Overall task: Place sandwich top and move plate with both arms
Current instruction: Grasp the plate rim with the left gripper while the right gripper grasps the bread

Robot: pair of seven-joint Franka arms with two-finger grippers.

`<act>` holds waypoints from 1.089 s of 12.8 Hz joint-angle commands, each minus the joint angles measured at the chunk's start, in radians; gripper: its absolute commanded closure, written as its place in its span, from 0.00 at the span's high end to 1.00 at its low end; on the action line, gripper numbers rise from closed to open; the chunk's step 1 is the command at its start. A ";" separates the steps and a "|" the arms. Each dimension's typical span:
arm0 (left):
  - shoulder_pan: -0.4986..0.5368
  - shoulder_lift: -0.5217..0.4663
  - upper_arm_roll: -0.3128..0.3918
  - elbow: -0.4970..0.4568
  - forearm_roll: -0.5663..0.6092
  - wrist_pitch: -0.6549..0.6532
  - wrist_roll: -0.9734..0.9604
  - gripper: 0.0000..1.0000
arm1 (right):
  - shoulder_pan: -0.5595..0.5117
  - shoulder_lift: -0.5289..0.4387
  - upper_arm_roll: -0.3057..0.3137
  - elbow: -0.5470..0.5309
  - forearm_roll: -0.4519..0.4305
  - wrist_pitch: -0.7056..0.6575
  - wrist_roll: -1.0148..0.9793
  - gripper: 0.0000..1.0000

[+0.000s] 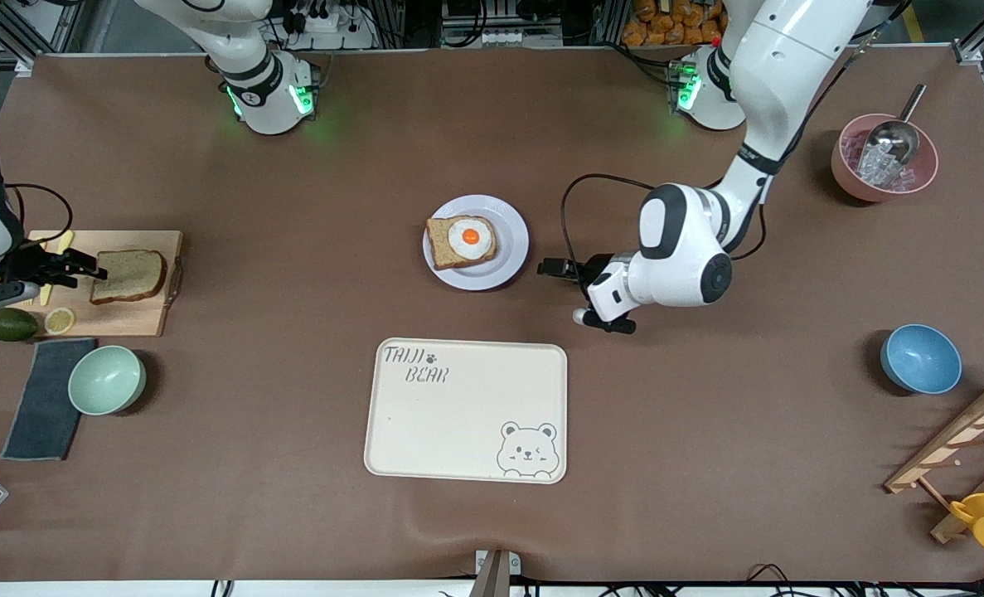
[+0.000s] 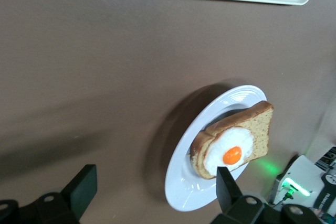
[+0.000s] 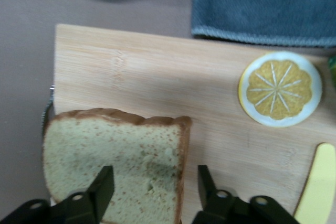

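The plain brown bread slice (image 1: 128, 275) lies on a wooden cutting board (image 1: 139, 319) at the right arm's end of the table. My right gripper (image 1: 94, 269) is open just over the slice's crust edge (image 3: 121, 150), one finger (image 3: 102, 187) over the bread, the other over the board. The pale plate (image 1: 504, 249) sits mid-table and carries a bread slice with a fried egg (image 1: 462, 240). My left gripper (image 1: 546, 267) is open and empty, low beside the plate (image 2: 184, 182), toward the left arm's end.
A cream bear tray (image 1: 465, 410) lies nearer the camera than the plate. A lemon slice (image 1: 59, 320), a green fruit (image 1: 9, 323), a grey cloth (image 1: 44, 398) and a mint bowl (image 1: 107, 379) lie by the board. A pink bowl (image 1: 848, 178) and a blue bowl (image 1: 920, 358) stand at the left arm's end.
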 commanded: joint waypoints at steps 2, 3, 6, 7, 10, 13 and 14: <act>-0.050 -0.013 0.001 -0.086 -0.226 0.075 0.199 1.00 | -0.004 0.054 -0.022 0.037 0.056 -0.005 -0.056 0.38; -0.062 -0.008 0.001 -0.098 -0.233 0.103 0.210 1.00 | -0.009 0.054 -0.021 0.036 0.060 -0.005 -0.057 0.25; -0.116 -0.008 0.000 -0.155 -0.266 0.195 0.233 1.00 | -0.009 0.063 -0.021 0.033 0.085 -0.007 -0.065 0.10; -0.116 -0.008 0.000 -0.162 -0.301 0.195 0.256 1.00 | -0.009 0.069 -0.021 0.031 0.091 -0.007 -0.073 0.09; -0.133 -0.007 0.000 -0.184 -0.442 0.197 0.371 1.00 | -0.007 0.083 -0.021 0.034 0.128 -0.007 -0.123 0.00; -0.140 -0.008 0.000 -0.211 -0.596 0.198 0.490 1.00 | -0.001 0.077 -0.021 0.055 0.131 -0.048 -0.104 0.00; -0.150 -0.008 0.000 -0.216 -0.648 0.198 0.521 1.00 | 0.001 0.074 -0.022 0.089 0.129 -0.119 -0.066 0.00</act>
